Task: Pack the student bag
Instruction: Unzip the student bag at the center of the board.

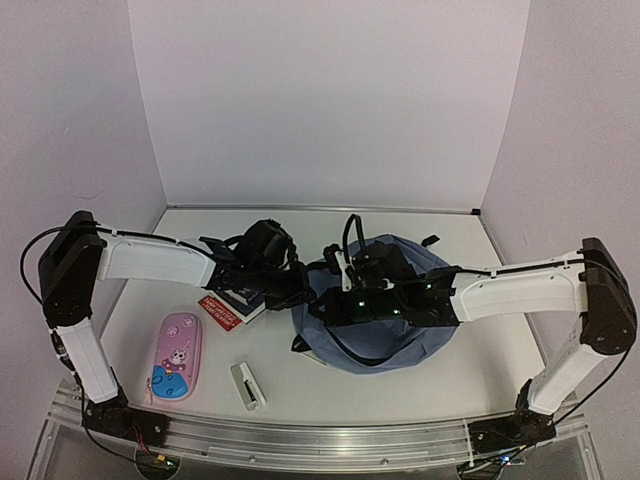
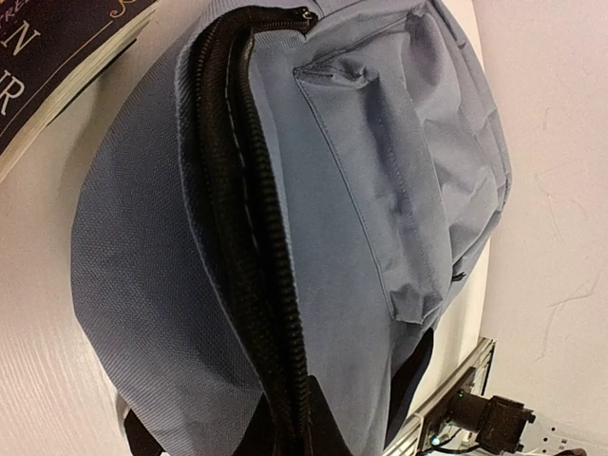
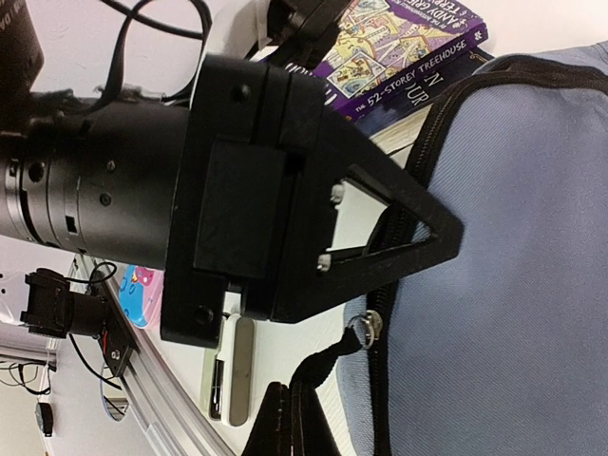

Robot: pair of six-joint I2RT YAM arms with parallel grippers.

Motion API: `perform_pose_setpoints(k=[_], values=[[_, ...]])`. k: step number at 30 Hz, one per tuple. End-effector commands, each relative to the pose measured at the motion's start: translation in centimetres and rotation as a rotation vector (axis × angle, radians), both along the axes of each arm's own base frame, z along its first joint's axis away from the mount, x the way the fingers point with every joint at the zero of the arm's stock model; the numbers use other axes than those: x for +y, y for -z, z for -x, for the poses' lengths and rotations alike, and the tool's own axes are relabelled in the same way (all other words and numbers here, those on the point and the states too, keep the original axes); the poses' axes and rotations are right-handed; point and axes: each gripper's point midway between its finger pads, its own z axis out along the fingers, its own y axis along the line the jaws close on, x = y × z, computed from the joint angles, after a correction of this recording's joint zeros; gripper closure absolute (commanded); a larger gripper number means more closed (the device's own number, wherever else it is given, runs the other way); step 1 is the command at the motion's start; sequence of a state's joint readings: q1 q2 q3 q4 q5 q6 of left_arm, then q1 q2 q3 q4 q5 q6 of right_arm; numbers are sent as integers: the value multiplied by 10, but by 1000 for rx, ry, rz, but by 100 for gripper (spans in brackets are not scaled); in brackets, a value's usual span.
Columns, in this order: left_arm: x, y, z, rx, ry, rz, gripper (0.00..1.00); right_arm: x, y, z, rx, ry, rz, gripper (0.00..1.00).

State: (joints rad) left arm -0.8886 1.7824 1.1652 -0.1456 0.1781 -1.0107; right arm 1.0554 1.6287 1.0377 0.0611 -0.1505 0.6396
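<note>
Nearest me, the pencil case (image 1: 177, 357) and a small white item (image 1: 248, 385) lie on the table (image 1: 480, 385). The books (image 1: 232, 303) sit just beyond them, all outside the bag, so I judge that nothing is packed yet. The bag (image 1: 385, 350) lies mid-table, just right of the books. From the left wrist I see its front pocket, and its zip (image 2: 256, 237) looks open along the run in view. As I read it, the step in hand is opening the main compartment.

My right gripper (image 3: 285, 413) is raised at the bag's left edge. Its fingers look pinched together on the black pull tab (image 3: 323, 366) that hangs from the slider (image 3: 366, 328). My left gripper (image 3: 432, 233) is just past it, with its tip at the zip trim beside the books. I see it only side-on, but it looks closed.

I think the next move calls for the right to draw the slider along the curved track while the left pins the fabric. Otherwise the soft bag is likely to bunch and drag along. I would keep the pull in line with the teeth.

Both arms rise from their bases at the near edge, with elbows high and wide at the sides. The forearms then run inward, nearly level, and meet over the bag's left side. The left wrist bends down above the books, and the right forearm lies across the middle of the bag.
</note>
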Motion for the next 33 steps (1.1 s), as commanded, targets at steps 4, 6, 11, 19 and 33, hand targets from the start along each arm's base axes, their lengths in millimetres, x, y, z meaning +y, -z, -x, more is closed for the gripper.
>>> perform_pose_setpoints(k=[4, 6, 11, 19, 33], values=[[-9, -41, -25, -156, 44, -37, 100, 7, -15, 1, -37, -22, -39, 100], [-6, -45, -31, -176, 55, -56, 100, 6, -16, 2, -39, -28, -37, 100], [4, -52, -50, -199, 68, -62, 100, 4, -18, 3, -45, -29, -33, 100], [15, -61, -72, -245, 177, -45, 100, -4, -18, 3, -45, -7, -25, 100], [30, -66, -149, -302, 183, -51, 99, -9, 8, 9, 5, -2, 16, 100]])
